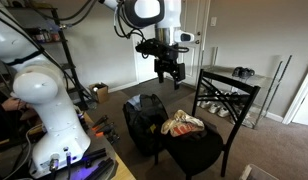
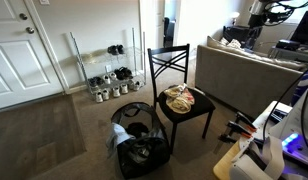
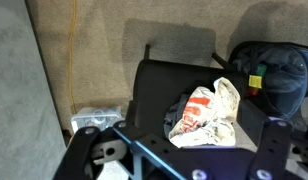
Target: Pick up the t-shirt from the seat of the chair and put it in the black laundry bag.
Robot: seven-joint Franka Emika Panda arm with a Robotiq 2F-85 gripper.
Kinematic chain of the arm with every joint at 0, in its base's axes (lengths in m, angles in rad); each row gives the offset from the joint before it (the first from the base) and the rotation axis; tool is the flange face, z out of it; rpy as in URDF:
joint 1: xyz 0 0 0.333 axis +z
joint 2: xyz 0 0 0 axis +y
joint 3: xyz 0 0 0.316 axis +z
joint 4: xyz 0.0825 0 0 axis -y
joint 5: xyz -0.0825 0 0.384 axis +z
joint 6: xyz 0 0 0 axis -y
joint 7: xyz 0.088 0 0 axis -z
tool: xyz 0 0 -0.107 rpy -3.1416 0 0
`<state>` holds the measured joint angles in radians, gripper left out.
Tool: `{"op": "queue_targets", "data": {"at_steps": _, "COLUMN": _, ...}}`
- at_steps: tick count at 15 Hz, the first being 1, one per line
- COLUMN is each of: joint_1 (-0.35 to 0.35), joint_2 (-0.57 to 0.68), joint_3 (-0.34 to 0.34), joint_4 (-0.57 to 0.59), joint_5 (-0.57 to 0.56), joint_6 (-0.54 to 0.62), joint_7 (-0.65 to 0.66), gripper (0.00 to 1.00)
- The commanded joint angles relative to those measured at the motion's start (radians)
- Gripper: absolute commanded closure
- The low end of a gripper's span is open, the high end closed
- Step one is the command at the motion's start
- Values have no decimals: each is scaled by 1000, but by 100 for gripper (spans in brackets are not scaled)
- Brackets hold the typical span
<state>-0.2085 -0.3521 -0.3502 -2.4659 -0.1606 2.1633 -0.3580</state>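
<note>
Carpet (image 2: pixel 54 130) covers the floor in all three views. The grey sofa (image 2: pixel 249 65) behind the chair appears in an exterior view, and the white door (image 2: pixel 24 50) in both. Another exterior view alone shows the robot's white arm (image 1: pixel 44 100) in the foreground, with the gripper (image 1: pixel 170 72) hanging in the air well above the furniture. Its fingers are spread wide and nothing is between them.

The chair (image 2: pixel 166 65) stands in the middle of the room in both exterior views. A metal rack (image 2: pixel 76 60) nearby has shoes on its shelves.

The black laundry bag (image 2: pixel 124 158) sits on the floor just beside the chair, its mouth open upward. The inside is dark with pale patches, and what lies in it cannot be made out. The wrist view adds a bluish area and a small yellow patch at the rim.

The t-shirt (image 3: pixel 206 115) lies crumpled on the chair seat, on the half nearer the bag. Its red print is clearest in the wrist view.
</note>
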Motion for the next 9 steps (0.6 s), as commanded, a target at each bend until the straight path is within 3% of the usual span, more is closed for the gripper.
{"op": "queue_targets", "data": {"at_steps": 1, "joint_1": 65, "joint_2": 65, "joint_3": 74, "joint_4": 54, "joint_5": 70, "joint_6": 44, "joint_7": 20, "gripper": 0}}
{"op": "queue_targets", "data": {"at_steps": 5, "joint_1": 138, "joint_2": 217, "joint_3": 115, "joint_4": 158, "joint_5": 206, "joint_6": 110, "joint_7": 17, "gripper": 0}}
{"op": "queue_targets", "data": {"at_steps": 9, "joint_1": 139, "joint_2": 405, "joint_3": 149, "joint_4": 256, "joint_5": 313, "joint_6": 289, "joint_7": 18, "gripper": 0}}
